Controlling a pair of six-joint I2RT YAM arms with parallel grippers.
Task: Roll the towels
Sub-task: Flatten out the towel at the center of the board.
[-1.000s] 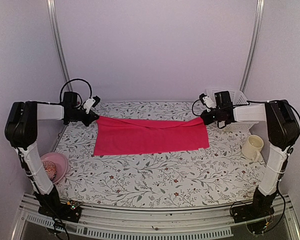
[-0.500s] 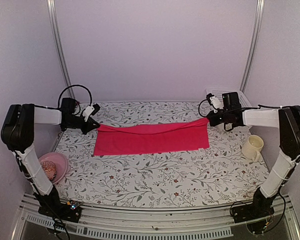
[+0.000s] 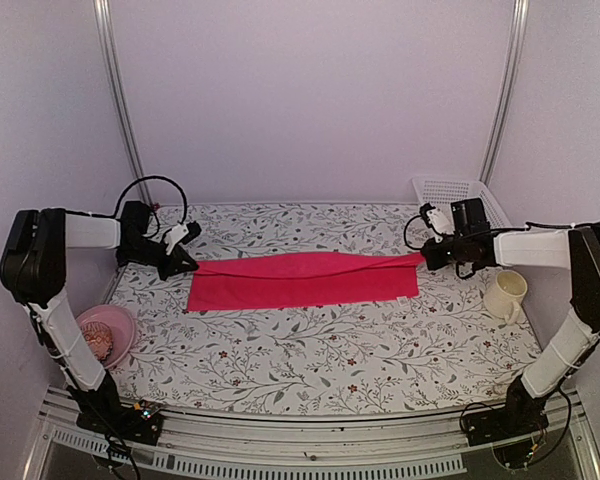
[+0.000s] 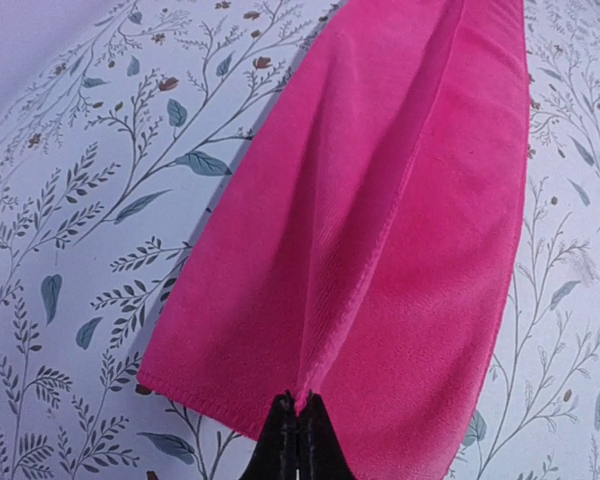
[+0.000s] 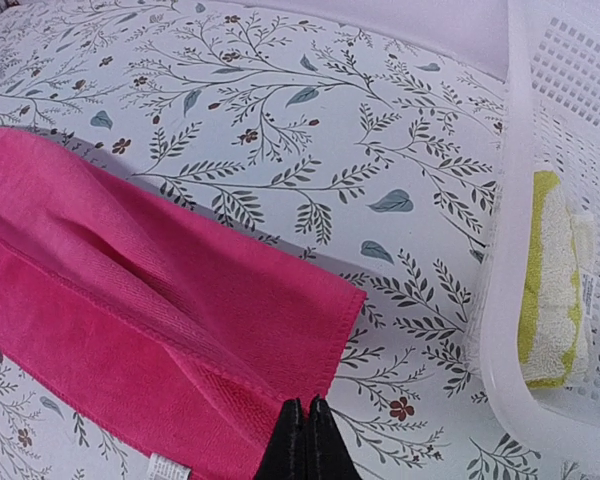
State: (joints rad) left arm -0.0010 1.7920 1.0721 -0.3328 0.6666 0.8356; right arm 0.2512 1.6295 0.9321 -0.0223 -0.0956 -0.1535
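The pink towel (image 3: 300,282) lies stretched left to right across the flowered table (image 3: 310,355), its far edge doubled over toward the near side. At the towel's left end my left gripper (image 3: 186,263) is shut on that folded edge, and the left wrist view shows the closed tips (image 4: 300,403) pinching the cloth (image 4: 400,220). My right gripper (image 3: 426,258) is shut on the same edge at the right end; its tips (image 5: 305,405) bite the pink cloth (image 5: 130,300) near the corner. The yellow-green towel (image 5: 550,290) lies in the white basket (image 5: 580,110).
The white basket (image 3: 450,190) stands at the back right corner. A cream mug (image 3: 505,295) is at the right edge, close under my right forearm. A pink bowl (image 3: 108,335) sits at the left edge by the left arm's base.
Both grippers have carried the towel's far edge toward the near side, moving slightly apart. The towel now looks narrower and more taut.
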